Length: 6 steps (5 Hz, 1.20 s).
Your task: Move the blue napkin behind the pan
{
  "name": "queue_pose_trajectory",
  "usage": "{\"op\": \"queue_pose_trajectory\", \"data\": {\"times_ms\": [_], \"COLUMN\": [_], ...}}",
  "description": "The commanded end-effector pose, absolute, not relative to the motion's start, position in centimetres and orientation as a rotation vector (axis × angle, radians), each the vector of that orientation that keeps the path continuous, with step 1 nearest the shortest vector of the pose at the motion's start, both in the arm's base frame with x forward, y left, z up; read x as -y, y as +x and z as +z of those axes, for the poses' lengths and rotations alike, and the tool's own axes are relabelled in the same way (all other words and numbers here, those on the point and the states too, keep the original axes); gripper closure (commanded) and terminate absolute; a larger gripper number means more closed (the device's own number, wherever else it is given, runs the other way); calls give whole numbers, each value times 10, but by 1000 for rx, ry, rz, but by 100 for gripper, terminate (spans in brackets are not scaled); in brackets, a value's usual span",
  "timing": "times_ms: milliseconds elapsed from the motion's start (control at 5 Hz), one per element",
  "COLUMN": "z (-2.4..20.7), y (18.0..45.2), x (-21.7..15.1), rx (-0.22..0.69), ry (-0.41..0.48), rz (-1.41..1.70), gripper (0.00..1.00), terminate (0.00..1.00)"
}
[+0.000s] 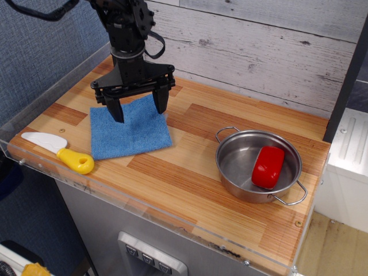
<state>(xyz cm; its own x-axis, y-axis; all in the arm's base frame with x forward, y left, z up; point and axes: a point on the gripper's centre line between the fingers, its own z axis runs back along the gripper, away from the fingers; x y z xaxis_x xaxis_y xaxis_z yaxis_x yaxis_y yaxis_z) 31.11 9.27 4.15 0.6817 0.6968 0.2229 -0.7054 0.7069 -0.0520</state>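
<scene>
My gripper: jaws spread wide, holding nothing | blue napkin: flat on the counter's left half, directly beneath my fingertips, rear edge nearest | pan: well apart, rightward; goal lies behind it.

Wooden table carries blue napkin, pan, seemingly knife.

arm cut off (top edge)
</scene>
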Motion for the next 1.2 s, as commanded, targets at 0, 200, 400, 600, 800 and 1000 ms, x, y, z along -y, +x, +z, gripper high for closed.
{"op": "queue_pose_trajectory", "data": {"times_ms": [0,200,400,600,800,1000], "z": [39,28,17,13,10,12], "y": [304,304,307,310,312,322], "x": [-107,-103,-102,-102,-102,-97], "rx": [226,195,174,170,168,171], "ry": [89,77,71,59,41,16], "rz": [806,797,795,795,794,794], "gripper": [0,0,0,0,0,0], "terminate": [0,0,0,0,0,0]}}
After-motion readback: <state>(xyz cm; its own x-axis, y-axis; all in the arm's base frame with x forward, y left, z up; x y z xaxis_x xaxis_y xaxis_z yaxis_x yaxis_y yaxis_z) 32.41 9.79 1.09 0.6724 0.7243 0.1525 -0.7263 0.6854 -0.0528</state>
